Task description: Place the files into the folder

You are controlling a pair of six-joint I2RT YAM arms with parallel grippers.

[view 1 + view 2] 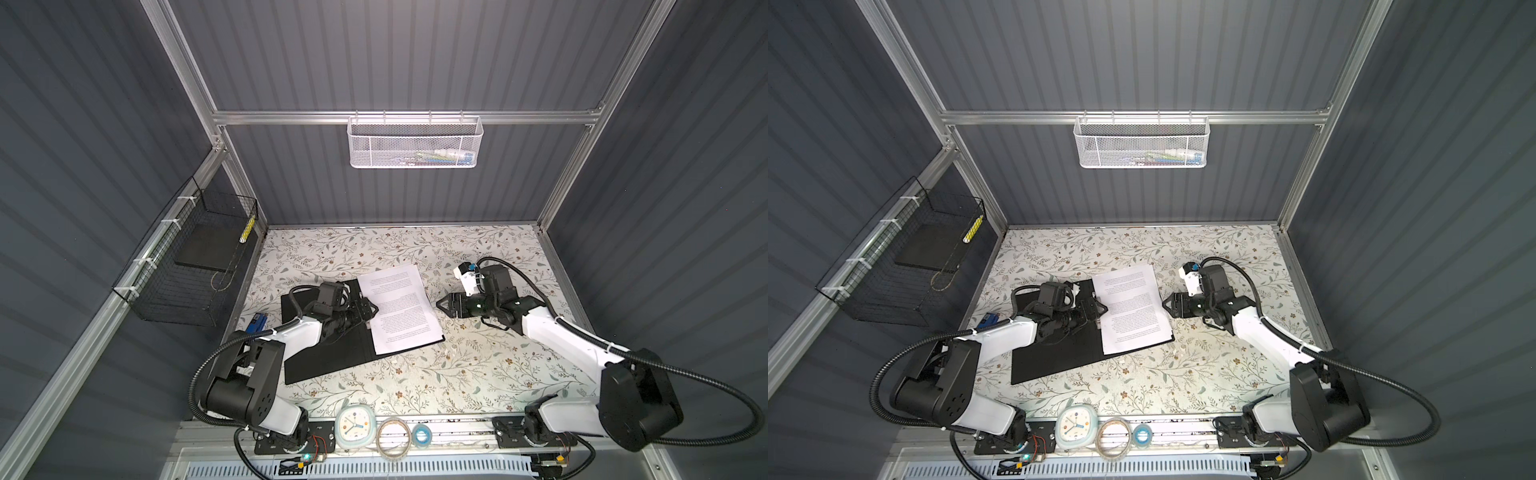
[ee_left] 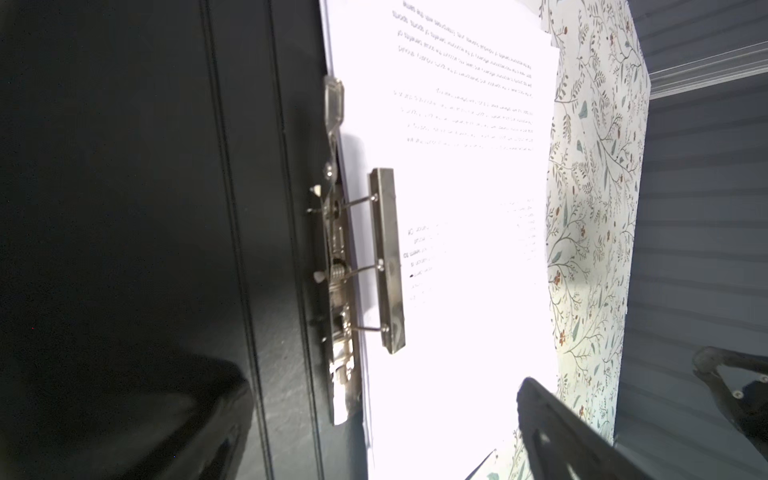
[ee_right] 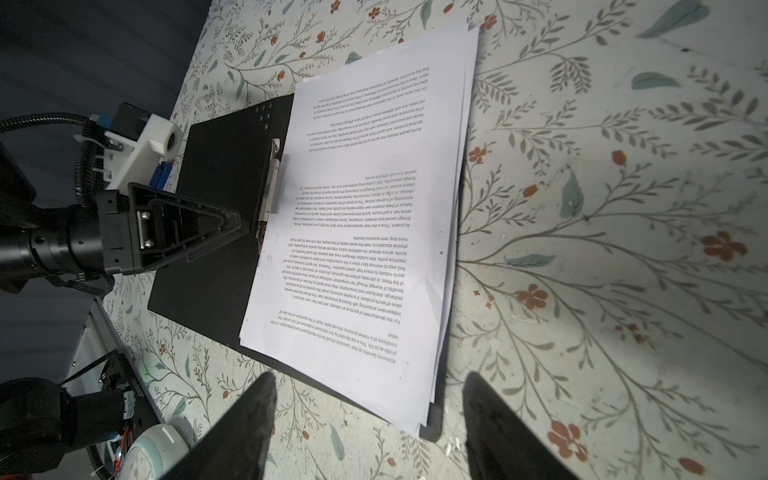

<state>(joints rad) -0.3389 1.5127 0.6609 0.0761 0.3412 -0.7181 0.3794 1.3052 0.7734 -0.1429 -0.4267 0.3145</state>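
The folder (image 1: 324,357) (image 1: 1054,357) lies open on the table, black inside up. The files (image 1: 399,307) (image 1: 1133,307), white sheets with black text, rest on its right half, their far end sticking out past the cover. A metal clamp bar (image 2: 388,257) stands over the files' (image 2: 465,166) spine-side edge. My left gripper (image 1: 372,309) (image 1: 1102,309) (image 2: 380,380) hovers open at the spine clip, holding nothing. Just right of the files (image 3: 374,208), my right gripper (image 1: 440,303) (image 1: 1165,305) (image 3: 370,378) is open and apart from them.
A small blue stapler (image 1: 256,322) lies left of the folder. A clock (image 1: 354,424), a tape roll (image 1: 394,436) and a blue roll (image 1: 422,434) sit on the front rail. A black wire basket (image 1: 195,266) hangs left, a white mesh basket (image 1: 415,143) on the back wall.
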